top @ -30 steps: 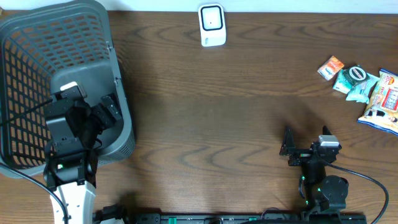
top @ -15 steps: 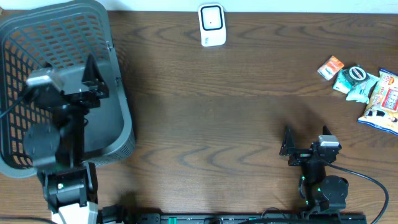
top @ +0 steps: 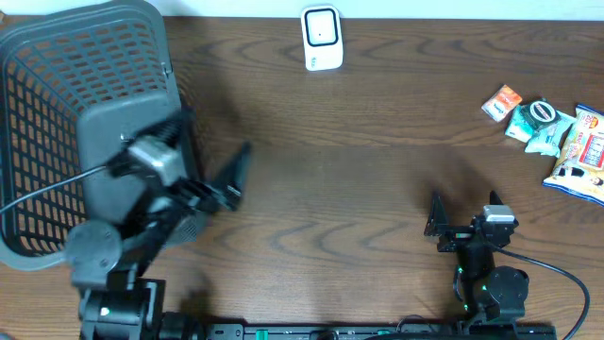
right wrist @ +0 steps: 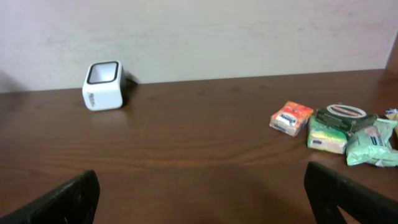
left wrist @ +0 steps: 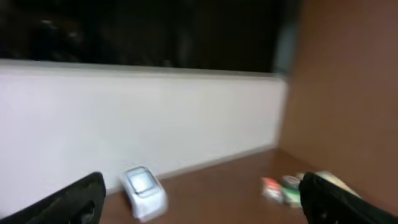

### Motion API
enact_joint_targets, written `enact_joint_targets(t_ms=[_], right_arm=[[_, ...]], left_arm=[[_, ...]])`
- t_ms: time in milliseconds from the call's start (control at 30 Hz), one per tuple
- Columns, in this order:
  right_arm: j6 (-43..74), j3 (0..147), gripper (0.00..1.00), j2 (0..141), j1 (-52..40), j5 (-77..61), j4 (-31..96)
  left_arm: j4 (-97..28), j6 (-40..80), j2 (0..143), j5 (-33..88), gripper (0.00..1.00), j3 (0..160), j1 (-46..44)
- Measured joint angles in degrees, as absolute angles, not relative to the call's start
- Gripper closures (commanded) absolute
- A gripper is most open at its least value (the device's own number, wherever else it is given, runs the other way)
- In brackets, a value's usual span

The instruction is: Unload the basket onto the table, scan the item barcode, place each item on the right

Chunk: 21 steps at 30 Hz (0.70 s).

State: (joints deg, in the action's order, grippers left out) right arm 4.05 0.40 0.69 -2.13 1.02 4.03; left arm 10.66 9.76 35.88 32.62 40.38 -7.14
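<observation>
A: Tools, quick.

B: Left tool (left wrist: pixel 205 205) has its fingers wide apart with nothing between them. From overhead it is blurred, over the surface (top: pixel 359 179) just right of the basket (top: pixel 94 57), toward the left edge. Right tool (right wrist: pixel 208 202) is spread wide too, and empty. It sits by the near edge, right of middle.

A: Item?

B: There's a small pile at the right edge, up toward the far right corner. I can't tell which one is the item to scan.
- The orange packet (top: pixel 503 101) is flat and rectangular with pale print, on the side nearest the middle of the surface.
- The green packets (top: pixel 540 140) are just beside it, crinkled and touching each other, with a dark green packet with an oval label lying on top.
- The yellow and white bag (top: pixel 583 151) has blue edges and red print. It's at the very edge and partly cut off by the frame.

Any barcode is too small to make out.

A: Anything gripped?

B: No. Both tools are well apart from the pile.

A: Scanner?

B: The scanner (top: pixel 322 38) is a white rounded box with a dark window on its face. It stands at the far edge, about the middle, well apart from the pile.

A: Basket?

B: Grey mesh, at the far left corner.
</observation>
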Motion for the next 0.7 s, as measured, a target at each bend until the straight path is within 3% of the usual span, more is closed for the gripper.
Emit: enact_joint_targets(t_ms=[300, 700], right_arm=[[4.03, 0.40, 0.01, 0.69, -2.13, 1.02, 4.01], [4.05, 0.40, 0.01, 0.69, -2.13, 1.02, 4.03]], left_arm=[[-9.63, 9.10, 35.77, 24.73, 0.02, 40.16, -21.21], [-18.63, 7.18, 34.74, 5.39, 0.02, 38.52, -22.94]])
